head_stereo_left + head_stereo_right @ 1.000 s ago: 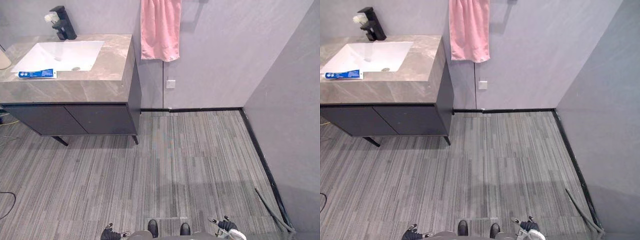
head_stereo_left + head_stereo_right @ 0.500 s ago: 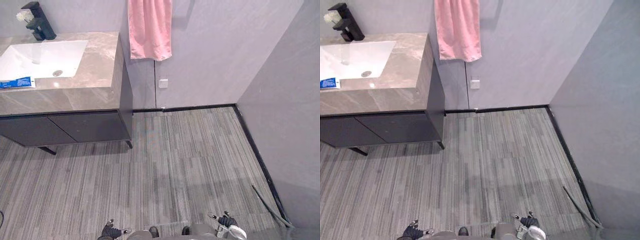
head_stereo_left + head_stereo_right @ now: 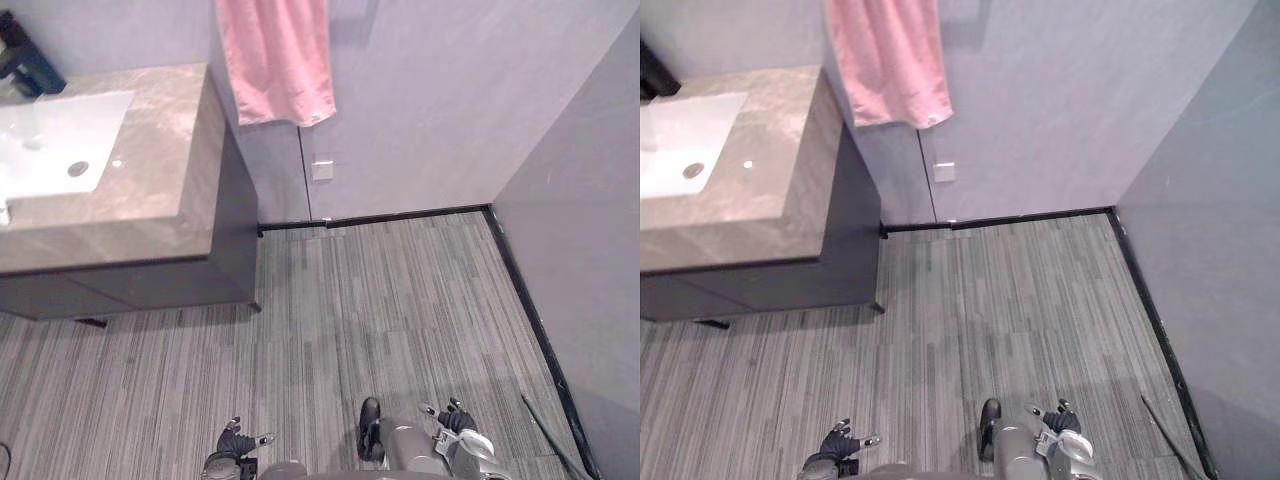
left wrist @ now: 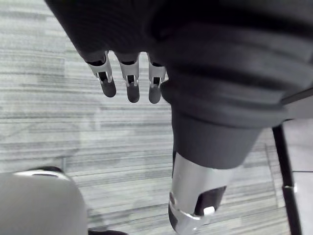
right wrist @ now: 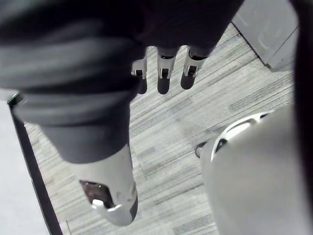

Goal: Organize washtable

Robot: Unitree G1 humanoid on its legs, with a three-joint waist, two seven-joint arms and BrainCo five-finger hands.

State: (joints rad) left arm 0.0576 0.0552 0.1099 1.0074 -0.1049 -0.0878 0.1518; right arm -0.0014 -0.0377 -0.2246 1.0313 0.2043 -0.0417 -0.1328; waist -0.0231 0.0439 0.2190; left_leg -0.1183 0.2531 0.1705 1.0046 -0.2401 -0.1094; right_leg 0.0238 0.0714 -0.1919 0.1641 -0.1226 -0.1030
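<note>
**Left eye view.** A grey stone counter (image 3: 150, 215) takes up the upper left. A white sink (image 3: 60, 135) is set into its top, with a round drain (image 3: 78, 169) in the basin. A black tap (image 3: 22, 62) stands behind the sink, partly cut off at the corner of the view. A pink towel (image 3: 275, 60) hangs on the grey wall (image 3: 450, 90), just beside the counter's back right corner. The floor (image 3: 400, 300) has grey planks in fine stripes. Along the bottom edge, the left hand (image 3: 235, 442) sits left of centre and the right hand (image 3: 455, 420) sits further right. Both are low over the floor and well apart from the counter.

**Right eye view.** The same room appears from slightly to one side. A dark cabinet (image 3: 770, 285) sits under the counter top, raised off the floor. A small white wall plate (image 3: 944, 172) is fixed to the wall below the towel's lower right corner. A black skirting (image 3: 1020, 218) runs along the foot of the wall.

**Left wrist view.** The left hand's fingers (image 4: 128, 85) hang straight and loose in a row above the striped floor. They are released and hold nothing.

**Right wrist view.** The right hand's fingers (image 5: 164, 81) also hang straight and relaxed, side by side over the floor. They are released, with nothing in their grasp.
</note>
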